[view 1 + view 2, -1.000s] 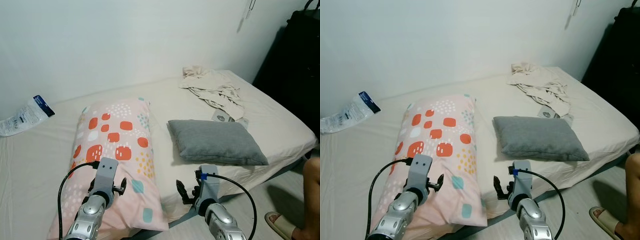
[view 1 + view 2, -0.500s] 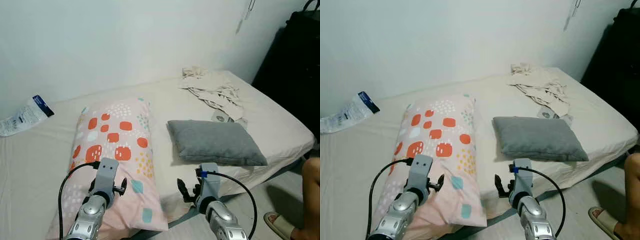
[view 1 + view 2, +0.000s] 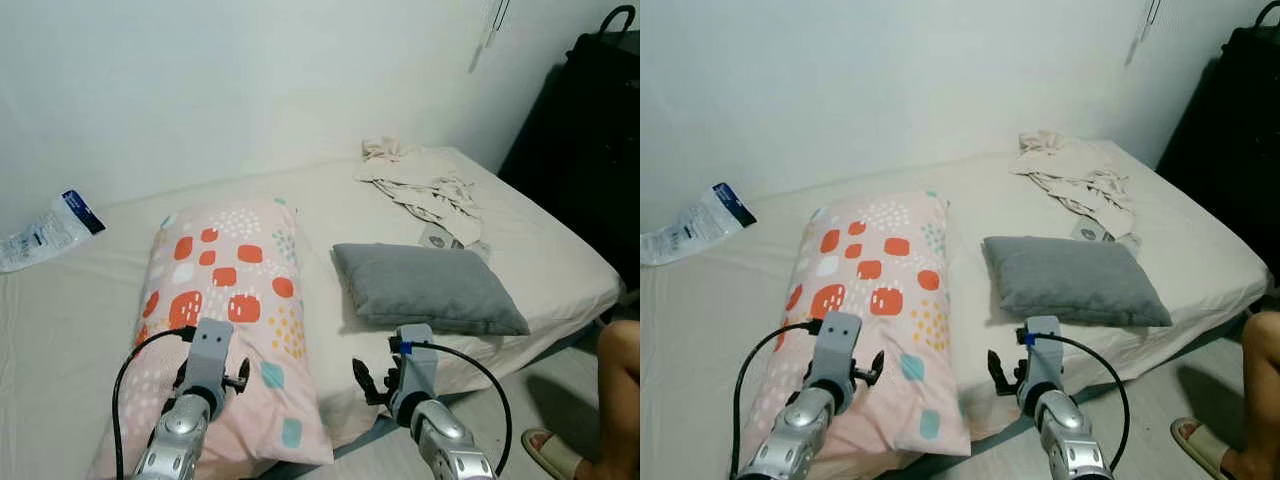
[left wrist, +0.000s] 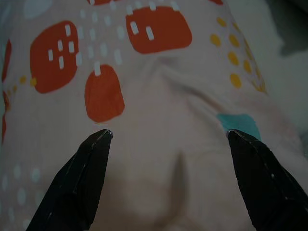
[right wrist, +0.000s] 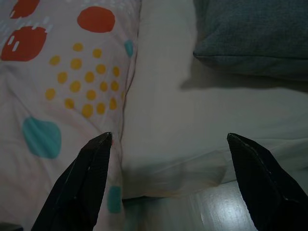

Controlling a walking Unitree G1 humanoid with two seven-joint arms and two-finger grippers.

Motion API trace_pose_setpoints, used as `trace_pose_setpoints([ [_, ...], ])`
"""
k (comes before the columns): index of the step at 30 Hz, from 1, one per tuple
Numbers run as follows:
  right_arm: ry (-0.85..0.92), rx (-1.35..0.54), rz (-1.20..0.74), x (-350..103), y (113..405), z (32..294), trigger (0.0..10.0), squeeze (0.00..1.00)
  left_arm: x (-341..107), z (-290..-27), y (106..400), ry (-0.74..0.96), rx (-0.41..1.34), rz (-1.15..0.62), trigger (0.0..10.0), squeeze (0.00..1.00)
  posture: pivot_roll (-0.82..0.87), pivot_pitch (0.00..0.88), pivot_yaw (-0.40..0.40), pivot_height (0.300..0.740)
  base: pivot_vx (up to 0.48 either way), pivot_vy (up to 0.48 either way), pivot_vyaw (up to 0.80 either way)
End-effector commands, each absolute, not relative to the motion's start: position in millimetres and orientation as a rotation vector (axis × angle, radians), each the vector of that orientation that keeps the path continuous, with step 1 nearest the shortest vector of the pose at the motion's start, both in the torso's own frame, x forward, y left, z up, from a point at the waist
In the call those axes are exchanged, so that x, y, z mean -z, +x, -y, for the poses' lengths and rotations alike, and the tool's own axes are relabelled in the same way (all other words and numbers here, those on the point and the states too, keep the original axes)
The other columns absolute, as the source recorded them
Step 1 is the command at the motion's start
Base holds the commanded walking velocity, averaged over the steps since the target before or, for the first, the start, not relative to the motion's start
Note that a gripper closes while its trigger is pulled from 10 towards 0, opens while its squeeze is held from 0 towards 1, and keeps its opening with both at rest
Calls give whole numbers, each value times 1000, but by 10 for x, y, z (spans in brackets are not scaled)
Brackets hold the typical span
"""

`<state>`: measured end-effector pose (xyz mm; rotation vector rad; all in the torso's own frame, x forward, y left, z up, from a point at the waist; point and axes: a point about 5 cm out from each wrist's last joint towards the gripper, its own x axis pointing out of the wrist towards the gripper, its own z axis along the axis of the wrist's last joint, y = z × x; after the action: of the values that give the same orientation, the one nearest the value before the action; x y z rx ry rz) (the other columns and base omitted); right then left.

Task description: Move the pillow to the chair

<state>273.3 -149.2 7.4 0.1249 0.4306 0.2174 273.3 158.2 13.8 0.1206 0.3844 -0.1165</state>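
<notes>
Bed (image 3: 560, 260): covered in a cream sheet; it stands against a white wall; all places below are given from it
Patterned pillow (image 3: 225, 300): long, pale pink, printed with orange-red blocks, yellow dots and teal patches; it lies lengthwise on the bed's left half, its near end reaching the bed's front edge
Grey pillow (image 3: 425, 288): small and plain; it lies flat on the bed just to the right of the patterned pillow, near the front edge, with a strip of bare sheet between the two
Crumpled cloth (image 3: 418, 182): cream, heaped at the bed's far right corner, beyond the grey pillow
Small flat object (image 3: 440, 237): pale, between the cloth and the grey pillow; too small to tell what it is
Packet (image 3: 48, 231): white plastic with a dark blue end, on the bed's far left by the wall; its print is too small to read
Left gripper (image 4: 168, 137): held over the near end of the patterned pillow; fingers (image 4: 79, 180) spread wide, nothing between them
Right gripper (image 5: 168, 139): held at the bed's front edge, over the sheet between the two pillows; fingers (image 5: 260, 183) spread wide, nothing between them
Dark furniture (image 3: 585, 150): tall, black, beside the bed's right end
Person (image 3: 610, 400): a bare leg and a sandalled foot on the floor off the bed's near right corner
</notes>
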Motion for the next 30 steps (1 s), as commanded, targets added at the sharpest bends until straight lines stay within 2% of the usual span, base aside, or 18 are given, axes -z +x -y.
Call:
trace_pose_setpoints([
  [1, 129, -218, -450, -16, 2672, 1485, 10000, 0, -71, -1594, 2673, 112, 121, -421, 10000, 0, 42, 41, -64, 740, 0, 0, 0],
  [11, 159, -195, -439, -35, 2700, 1501, 10000, 0, -142, -1627, 2829, 90, 74, -424, 10000, 0, 51, 52, -32, 740, 0, 0, 0],
  [18, 152, -192, -428, -61, 2726, 1488, 10000, 0, -153, -1566, 2805, 131, 151, -418, 10000, 0, 51, 68, -18, 740, 0, 0, 0],
  [26, 110, -204, -393, -146, 2783, 1509, 10000, 0, -68, -1592, 2724, 149, 110, -445, 10000, 0, 64, 103, -46, 740, 0, 0, 0],
  [30, 81, -194, -363, -218, 2839, 1542, 10000, 0, -65, -1670, 2751, 90, 26, -449, 10000, 0, 60, 94, -57, 740, 0, 0, 0],
])
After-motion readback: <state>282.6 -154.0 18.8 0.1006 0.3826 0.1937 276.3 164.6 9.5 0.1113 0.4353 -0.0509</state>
